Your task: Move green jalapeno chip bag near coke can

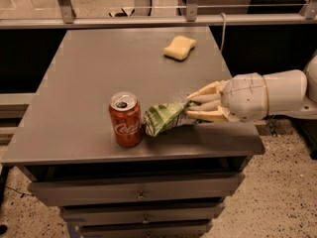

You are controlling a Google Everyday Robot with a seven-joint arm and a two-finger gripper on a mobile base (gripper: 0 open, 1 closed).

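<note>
One tool (pixel 191 106), reaching in over the right edge of the bench (pixel 94 68), is releasing the near end of the green jalapeno chip bag (pixel 166 118). Its cream fingers are parting at the crumpled foil. The bag is stretching out ahead of the fingertips, its far end just beside the coke can (pixel 125 119), touching or nearly so. Whether the bag is resting on the bench or hanging slightly above it cannot be told. The can is standing upright beyond the bag, in line with the tool's reach. Judgement: the placing step is looking nearly complete, so the job now is letting go cleanly. Any further push forward is risking a tipped can, which is standing close to the bench's front edge. Better practice: lowering the bag until it is lying flat, parting the fingers slowly, then backing straight out along the tool's own axis. A pale yellow sponge (pixel 180 47) is lying well off to one side of the tool, toward the back, not interfering.
</note>
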